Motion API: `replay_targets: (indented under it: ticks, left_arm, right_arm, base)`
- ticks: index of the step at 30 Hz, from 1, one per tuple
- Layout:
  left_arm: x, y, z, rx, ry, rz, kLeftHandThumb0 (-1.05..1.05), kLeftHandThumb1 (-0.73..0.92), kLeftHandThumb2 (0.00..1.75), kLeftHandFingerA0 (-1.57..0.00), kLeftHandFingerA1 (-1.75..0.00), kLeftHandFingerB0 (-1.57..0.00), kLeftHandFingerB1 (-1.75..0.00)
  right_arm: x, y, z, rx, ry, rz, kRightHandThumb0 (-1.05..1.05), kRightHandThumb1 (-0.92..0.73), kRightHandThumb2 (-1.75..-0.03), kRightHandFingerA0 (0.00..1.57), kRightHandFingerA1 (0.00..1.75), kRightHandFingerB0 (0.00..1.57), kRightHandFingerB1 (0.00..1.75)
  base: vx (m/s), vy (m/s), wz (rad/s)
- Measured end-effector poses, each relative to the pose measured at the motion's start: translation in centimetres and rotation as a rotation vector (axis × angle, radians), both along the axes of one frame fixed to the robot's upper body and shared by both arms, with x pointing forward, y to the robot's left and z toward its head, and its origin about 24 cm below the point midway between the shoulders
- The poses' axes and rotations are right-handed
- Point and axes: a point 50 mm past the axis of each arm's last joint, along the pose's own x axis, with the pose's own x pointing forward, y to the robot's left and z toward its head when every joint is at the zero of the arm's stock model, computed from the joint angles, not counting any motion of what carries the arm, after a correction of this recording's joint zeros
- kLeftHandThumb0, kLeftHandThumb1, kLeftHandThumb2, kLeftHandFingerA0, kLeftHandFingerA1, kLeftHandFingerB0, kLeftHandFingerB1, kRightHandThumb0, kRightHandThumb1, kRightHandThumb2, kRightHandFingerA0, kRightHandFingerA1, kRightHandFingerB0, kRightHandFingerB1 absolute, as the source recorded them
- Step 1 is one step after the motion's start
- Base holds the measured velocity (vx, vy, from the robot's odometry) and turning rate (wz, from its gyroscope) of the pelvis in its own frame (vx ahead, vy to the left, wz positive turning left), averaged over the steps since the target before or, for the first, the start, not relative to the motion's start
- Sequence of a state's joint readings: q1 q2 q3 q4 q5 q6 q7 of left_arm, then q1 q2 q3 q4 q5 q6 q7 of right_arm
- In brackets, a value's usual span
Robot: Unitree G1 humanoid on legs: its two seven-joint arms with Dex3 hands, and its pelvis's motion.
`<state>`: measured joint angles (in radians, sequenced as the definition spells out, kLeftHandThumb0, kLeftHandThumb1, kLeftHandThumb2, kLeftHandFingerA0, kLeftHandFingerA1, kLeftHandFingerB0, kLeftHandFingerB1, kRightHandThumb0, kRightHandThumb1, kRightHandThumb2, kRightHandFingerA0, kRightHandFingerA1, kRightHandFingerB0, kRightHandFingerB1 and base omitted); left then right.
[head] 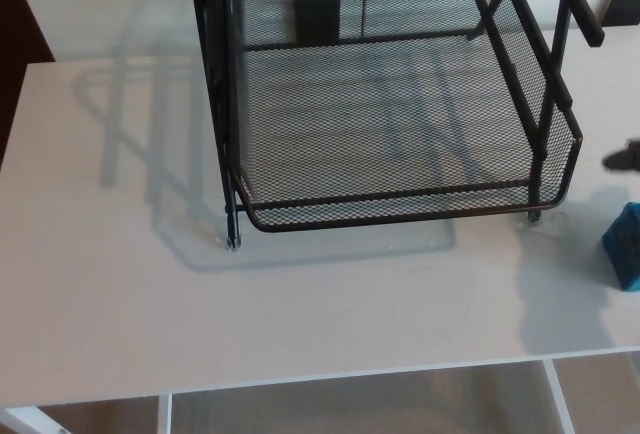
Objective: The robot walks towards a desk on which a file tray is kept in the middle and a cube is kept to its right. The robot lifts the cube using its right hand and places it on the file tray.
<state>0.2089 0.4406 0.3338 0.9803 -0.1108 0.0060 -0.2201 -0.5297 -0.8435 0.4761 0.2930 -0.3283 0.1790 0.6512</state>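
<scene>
On the white bench [300, 304] the blue cube [624, 247] sits at the right edge, just beyond it a dark blur of the right hand [622, 159] — open or closed, I cannot tell — and the black mesh file tray [400, 124] stands farther back at the middle, apart from the cube.

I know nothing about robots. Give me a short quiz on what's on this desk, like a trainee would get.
1. True or false: the cube lies inside the tray.
2. What colour is the cube? A red, B blue, C yellow.
3. Fill in: the tray is made of black wire ____.
Key: 1 false: it stands on the desk, to the tray's right. 2 B. 3 mesh.
</scene>
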Motion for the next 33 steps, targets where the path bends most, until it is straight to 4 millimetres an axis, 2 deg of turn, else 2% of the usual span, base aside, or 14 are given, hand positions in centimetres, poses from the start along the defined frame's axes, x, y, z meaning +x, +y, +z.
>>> replay_targets:
  ticks: [2,3,4,9,14,16,17,20,24,25,26,27,31,33]
  left_arm:
    - [0.0,0.1,0.0,0.002,0.007,-0.001,-0.82,0.66,0.82,-0.42,-0.8,-0.26,-0.73]
    - [0.0,0.1,0.0,0.003,0.012,-0.003,-0.82,0.54,1.07,-0.53,-0.82,-0.23,-0.68]
    - [0.0,0.1,0.0,0.004,0.014,-0.005,-0.8,0.72,0.72,-0.49,-0.86,-0.26,-0.75]
    - [0.3,0.2,0.2,0.015,0.012,-0.026,-0.84,0.61,0.88,-0.45,-0.79,-0.29,-0.73]
    - [0.3,0.2,0.1,0.023,0.047,-0.057,-0.81,0.63,0.8,-0.44,-0.8,-0.32,-0.74]
    - [0.2,0.3,0.0,0.022,0.061,-0.059,-0.79,0.7,0.7,-0.49,-0.84,-0.28,-0.74]
    - [0.1,0.3,0.0,0.022,0.073,-0.062,-0.79,0.69,0.73,-0.5,-0.86,-0.3,-0.77]
    - [-0.1,0.2,-0.2,0.021,0.096,-0.077,-0.81,0.7,0.71,-0.53,-0.84,-0.32,-0.76]
    - [-0.2,0.0,-0.4,0.029,0.134,-0.11,-0.8,0.68,0.71,-0.55,-0.85,-0.33,-0.76]
    - [-0.2,0.0,-0.4,0.028,0.135,-0.112,-0.78,0.68,0.72,-0.54,-0.85,-0.34,-0.77]
    - [-0.2,-0.1,-0.5,0.028,0.136,-0.113,-0.77,0.68,0.72,-0.54,-0.85,-0.34,-0.76]
    - [-0.2,-0.1,-0.5,0.028,0.137,-0.114,-0.76,0.68,0.73,-0.53,-0.85,-0.33,-0.76]
    - [-0.2,-0.1,-0.5,0.028,0.139,-0.116,-0.72,0.69,0.73,-0.52,-0.82,-0.36,-0.76]
    - [-0.2,-0.1,-0.5,0.027,0.138,-0.116,-0.72,0.69,0.74,-0.56,-0.83,-0.35,-0.74]
  right_arm:
    - [-0.1,0.0,-0.1,-0.01,0.017,0.004,-0.64,-0.39,-0.74,0.0,0.1,0.05,0.25]
    - [-0.2,-0.1,-0.2,-0.017,0.028,0.006,-0.63,-0.38,-0.75,0.0,0.11,0.09,0.25]
    - [-0.2,-0.1,-0.3,-0.026,0.035,0.006,-0.62,-0.38,-0.75,0.0,0.12,0.09,0.25]
    - [-0.4,-0.6,-0.9,-0.066,0.073,-0.002,-0.65,-0.4,-0.73,0.0,0.04,0.12,0.19]
    - [-0.4,-1.2,-1.3,-0.111,0.088,-0.012,-0.64,-0.35,-0.67,0.0,0.01,0.05,0.18]
    - [-0.4,-1.4,-1.5,-0.123,0.089,-0.018,-0.53,-0.31,-0.73,0.0,0.24,0.07,0.36]
    - [-0.5,-1.4,-1.6,-0.13,0.085,-0.015,-0.48,-0.48,-0.68,0.04,0.25,0.12,0.34]
    - [-0.7,-1.3,-1.9,-0.158,0.054,0.006,-0.47,-0.51,-0.68,0.05,0.26,0.13,0.35]
    - [-0.8,-1.3,-2.4,-0.193,-0.003,0.031,-0.37,-0.63,-0.59,0.47,0.69,0.35,0.32]
    - [-0.7,-1.3,-2.4,-0.197,-0.016,0.035,-0.31,-0.65,-0.59,0.62,1.09,0.43,0.34]
    - [-0.7,-1.3,-2.4,-0.201,-0.032,0.04,-0.28,-0.68,-0.61,0.83,1.13,0.49,0.35]
    - [-0.7,-1.4,-2.4,-0.207,-0.05,0.045,-0.24,-0.73,-0.64,0.8,1.37,0.55,0.38]
    - [-0.6,-1.2,-2.5,-0.234,-0.116,0.067,-0.27,-0.56,-0.57,0.87,1.54,0.91,0.49]
    - [-0.6,-1.2,-2.6,-0.242,-0.139,0.072,-0.3,-0.58,-0.58,0.79,1.63,0.84,0.68]
  base:
    - [0.0,0.0,0.0]
    - [0.0,0.0,0.0]
    - [0.0,0.0,0.0]
    - [0.0,0.0,0.0]
    - [0.0,0.0,0.0]
    - [0.0,0.0,0.0]
    - [0.0,0.0,0.0]
    - [0.0,0.0,0.0]
    - [0.0,0.0,0.0]
    - [0.0,0.0,0.0]
    - [0.0,0.0,0.0]
    - [0.0,0.0,0.0]
    - [0.0,0.0,0.0]
    - [0.0,0.0,0.0]
